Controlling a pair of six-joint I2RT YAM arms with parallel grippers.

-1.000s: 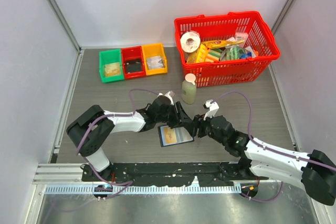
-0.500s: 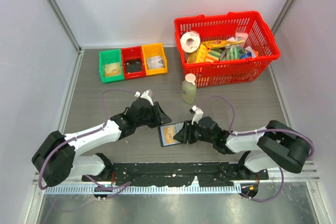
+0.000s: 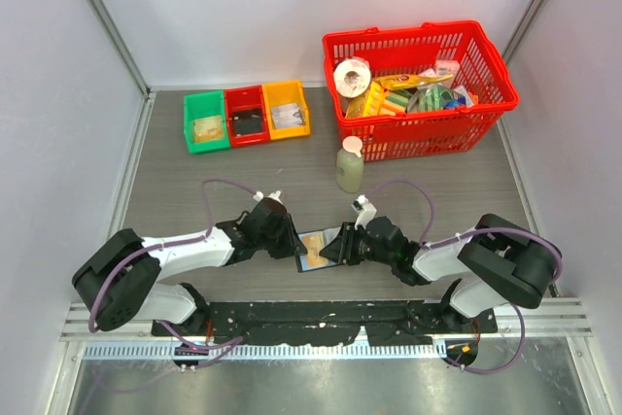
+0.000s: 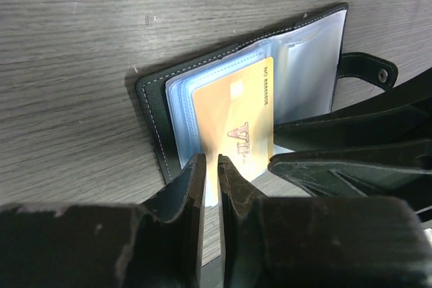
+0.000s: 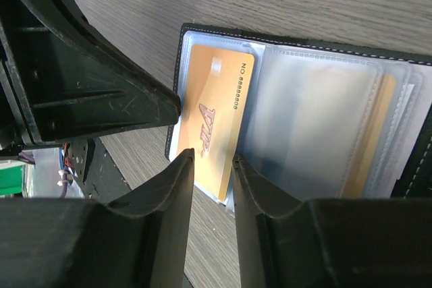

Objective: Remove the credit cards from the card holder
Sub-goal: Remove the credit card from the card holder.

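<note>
lab test cell | white walls (image 3: 243, 7) | grey table (image 3: 194, 182)

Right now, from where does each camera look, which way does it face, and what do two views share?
Top external: above and behind the arm bases, looking down on the grey wood-grain table; left arm and right arm show.
Left wrist: looking along the left pincer at the open black folding card holder.
Right wrist: looking along the right pincer at it from the opposite side.
Shared: both wrist views show the yellow-orange plastic card and the other pincer.
</note>
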